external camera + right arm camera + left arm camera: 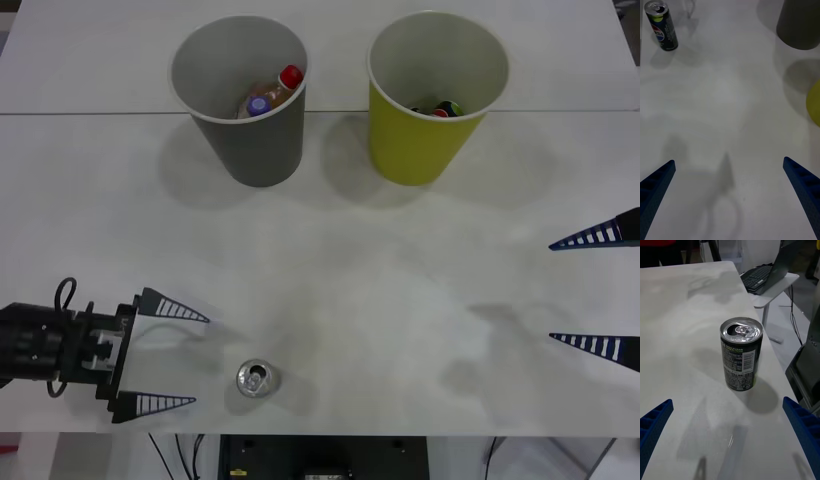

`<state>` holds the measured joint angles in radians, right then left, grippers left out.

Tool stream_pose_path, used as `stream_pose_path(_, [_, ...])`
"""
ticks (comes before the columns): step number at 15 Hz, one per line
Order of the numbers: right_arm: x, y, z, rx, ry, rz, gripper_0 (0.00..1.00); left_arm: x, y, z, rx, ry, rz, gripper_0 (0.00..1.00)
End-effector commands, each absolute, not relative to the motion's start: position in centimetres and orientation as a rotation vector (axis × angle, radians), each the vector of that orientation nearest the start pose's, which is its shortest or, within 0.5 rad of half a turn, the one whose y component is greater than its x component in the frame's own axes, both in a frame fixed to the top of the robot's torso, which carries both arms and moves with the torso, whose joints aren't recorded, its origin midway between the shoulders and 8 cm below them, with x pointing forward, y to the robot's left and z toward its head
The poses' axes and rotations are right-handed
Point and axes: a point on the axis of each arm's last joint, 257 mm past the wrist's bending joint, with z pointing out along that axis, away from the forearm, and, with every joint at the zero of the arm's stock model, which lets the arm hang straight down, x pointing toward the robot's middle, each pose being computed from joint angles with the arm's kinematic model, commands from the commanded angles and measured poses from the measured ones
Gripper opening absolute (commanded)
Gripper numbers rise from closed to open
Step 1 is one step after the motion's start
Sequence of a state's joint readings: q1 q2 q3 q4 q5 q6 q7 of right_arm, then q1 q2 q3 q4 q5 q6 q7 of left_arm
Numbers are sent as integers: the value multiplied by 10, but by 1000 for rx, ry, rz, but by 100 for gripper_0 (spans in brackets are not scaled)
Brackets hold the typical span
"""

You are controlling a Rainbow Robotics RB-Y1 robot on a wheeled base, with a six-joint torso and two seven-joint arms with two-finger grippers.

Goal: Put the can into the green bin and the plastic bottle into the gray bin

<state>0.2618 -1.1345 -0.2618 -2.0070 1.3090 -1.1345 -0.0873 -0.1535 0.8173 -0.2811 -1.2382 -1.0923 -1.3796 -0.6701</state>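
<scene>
Left hand (175, 358): mine, spread wide, low over the bench just left of the can, both blue fingers pointed toward it, nothing between them.
Can (257, 379): standing upright near the bench's front edge, pull-tab top facing up; in my left wrist view (741, 352) it sits ahead of my fingers and apart from them, with a dark printed body and a barcode panel.
Gray bin (243, 95): upright, well behind the can and slightly to its left; bottles with red and purple caps already lie inside.
Green bin (432, 100): upright, well behind the can and to its right, just beside the gray bin; some dark cans lie at its bottom.
Right hand (600, 290): also spread wide and holding nothing, waiting well to the right of the can at the bench's side.
Bench (380, 280): white and bare between the can and both bins.
Step, as I judge it: closing my left hand in on the can, then carrying it to the green bin.
Risk one: the can stands close to the front edge, so a finger nudging it before I close could topple or roll it off.
Risk two: the bins stand side by side, and the gray one lies nearer my left hand, so a short carry could drop the can into the wrong bin.
</scene>
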Motion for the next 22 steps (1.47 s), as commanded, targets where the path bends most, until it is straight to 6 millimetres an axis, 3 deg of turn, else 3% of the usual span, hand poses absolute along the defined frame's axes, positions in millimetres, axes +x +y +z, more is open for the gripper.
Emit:
stream_pose_path(1, [341, -286, -167, -1634, 1596, 209, 100, 327, 192, -312, 1650, 1188, -692, 100])
stream_pose_path(15, [341, -286, -167, -1634, 1596, 209, 100, 318, 113, -328, 1495, 1162, -833, 100])
stream_pose_path(22, [341, -286, -167, -1634, 1596, 209, 100, 324, 90, -336, 1536, 1140, -814, 100])
